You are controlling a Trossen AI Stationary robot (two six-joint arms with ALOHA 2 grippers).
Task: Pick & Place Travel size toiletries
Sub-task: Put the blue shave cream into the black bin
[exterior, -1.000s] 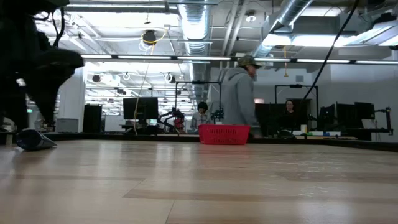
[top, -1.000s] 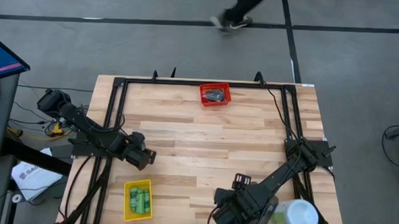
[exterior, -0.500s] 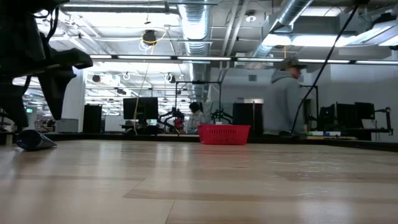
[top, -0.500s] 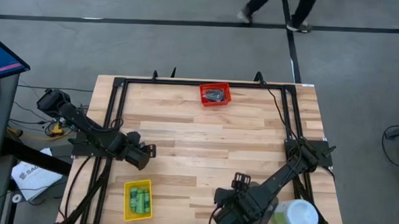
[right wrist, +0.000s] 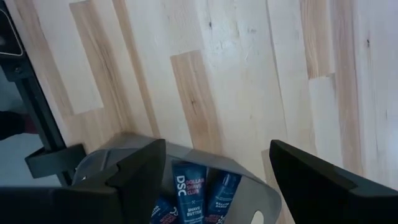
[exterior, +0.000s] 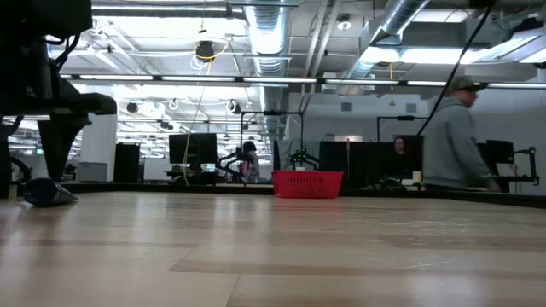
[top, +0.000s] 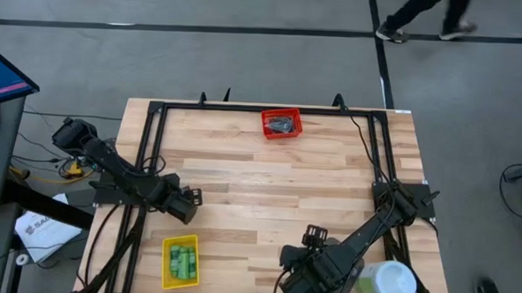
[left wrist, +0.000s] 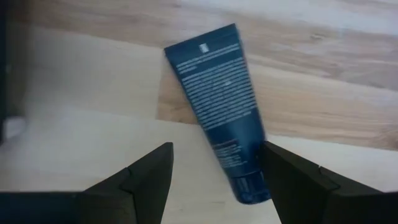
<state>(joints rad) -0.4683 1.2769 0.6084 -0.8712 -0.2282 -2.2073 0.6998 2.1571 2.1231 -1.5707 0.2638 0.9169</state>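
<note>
At the left side of the table, the left gripper (top: 188, 205) hung low over the wood with its jaws spread wide and nothing between them. Its wrist view showed one dark blue tube (left wrist: 222, 106) lying flat on the boards directly ahead of the parted fingers (left wrist: 146, 177), not yet touched; the overhead view hid this tube beneath the gripper. Near the front left edge stood a yellow bin (top: 181, 260) holding the green bottles (top: 183, 260), which appeared already sorted. At the far edge, centre, a red basket (top: 281, 124) held dark items, probably the pucks, though too small to confirm.

Further right, the right gripper (top: 301, 276) sat at the front edge beside a pale green and white tub (top: 387, 282). Its wrist view showed jaws spread and empty above a grey container (right wrist: 186, 177) with several blue tubes (right wrist: 188, 190) inside, a container only partly discernible from overhead.

Assessment: bottles and most tubes were binned; the one loose tube on the left remained to be picked and placed.

The low view showed the red basket and a dark tube-like item (exterior: 47, 193) lying at the left, plus a person (exterior: 456, 136) beyond the table.
</note>
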